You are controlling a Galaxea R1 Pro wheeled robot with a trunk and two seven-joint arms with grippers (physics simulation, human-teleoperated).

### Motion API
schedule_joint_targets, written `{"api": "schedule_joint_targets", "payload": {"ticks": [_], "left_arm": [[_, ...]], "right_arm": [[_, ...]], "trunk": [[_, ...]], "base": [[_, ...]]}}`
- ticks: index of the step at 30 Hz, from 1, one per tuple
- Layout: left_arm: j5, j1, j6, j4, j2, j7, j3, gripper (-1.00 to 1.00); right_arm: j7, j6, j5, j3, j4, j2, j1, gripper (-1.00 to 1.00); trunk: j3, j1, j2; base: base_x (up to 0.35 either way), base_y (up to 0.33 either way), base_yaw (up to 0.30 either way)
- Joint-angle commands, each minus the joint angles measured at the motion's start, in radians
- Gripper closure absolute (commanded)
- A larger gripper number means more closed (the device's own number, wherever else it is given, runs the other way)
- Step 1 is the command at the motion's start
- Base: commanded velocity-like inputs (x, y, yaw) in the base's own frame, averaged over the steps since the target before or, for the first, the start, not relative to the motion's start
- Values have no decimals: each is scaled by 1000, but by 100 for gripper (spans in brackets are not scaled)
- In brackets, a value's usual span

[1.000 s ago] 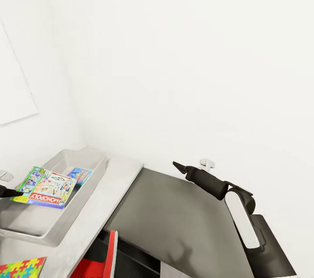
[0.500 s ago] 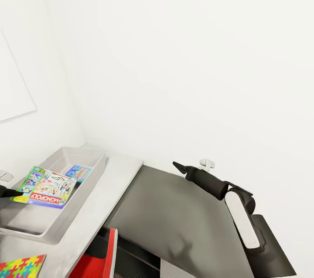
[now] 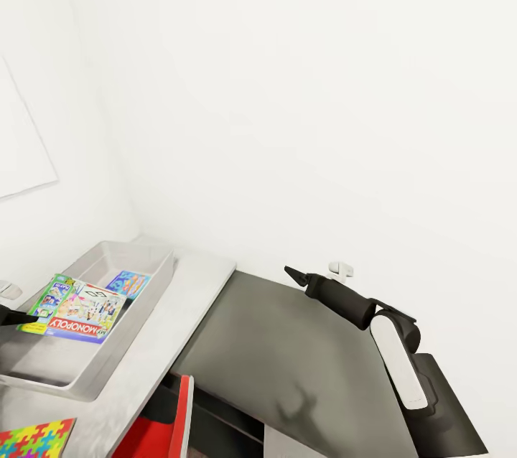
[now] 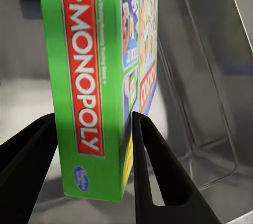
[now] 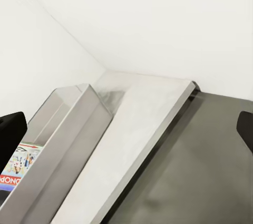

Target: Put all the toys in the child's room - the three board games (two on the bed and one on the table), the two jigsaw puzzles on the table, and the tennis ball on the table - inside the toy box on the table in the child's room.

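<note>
My left claw (image 4: 95, 145) is clamped on the green Monopoly box (image 4: 89, 81), one black finger (image 4: 26, 161) on each side of its narrow edge, with the red "MONOPOLY" lettering running along that edge between them. In the head view this claw (image 3: 16, 316) sits at the far left edge of the frame, holding the Monopoly box (image 3: 75, 309) roughly level over the toy box (image 3: 140, 304), which lies at lower left on the pale grey bench (image 3: 183, 300). I cannot tell whether the box touches the bin's floor or hangs just above it. A smaller blue game box (image 3: 129, 283) lies inside the toy box, just beyond the Monopoly box, toward the bin's far end. At the bottom left corner of the frame a corner of a jigsaw puzzle (image 3: 36, 438) rests on the bench, apart from the bin.

My right claw (image 3: 293, 273) is held over the lower dark-grey desk (image 3: 287, 357) right of centre in the frame, carrying nothing; its fingers stand wide apart, so it is open. From its own camera I see the toy box wall (image 5: 68, 139) at left, the bench (image 5: 142, 129) through the middle and the dark-grey desk (image 5: 200, 166) at right.
</note>
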Motion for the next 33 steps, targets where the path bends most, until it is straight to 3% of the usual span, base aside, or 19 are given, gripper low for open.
{"api": "schedule_joint_targets", "payload": {"ticks": [1, 32, 33], "left_arm": [[-10, -1, 10, -1, -1, -9, 4, 100], [-10, -1, 9, -1, -1, -9, 2, 100], [-10, -1, 9, -1, -1, -9, 2, -100]], "right_arm": [[2, 3, 0, 0, 0, -1, -1, -100], [2, 3, 0, 0, 1, -1, -1, -100], [2, 3, 0, 0, 1, -1, -1, -100]], "trunk": [[-1, 0, -1], [-1, 0, -1], [-1, 0, -1]], "base": [[0, 0, 0], [0, 0, 0], [0, 0, 0]]}}
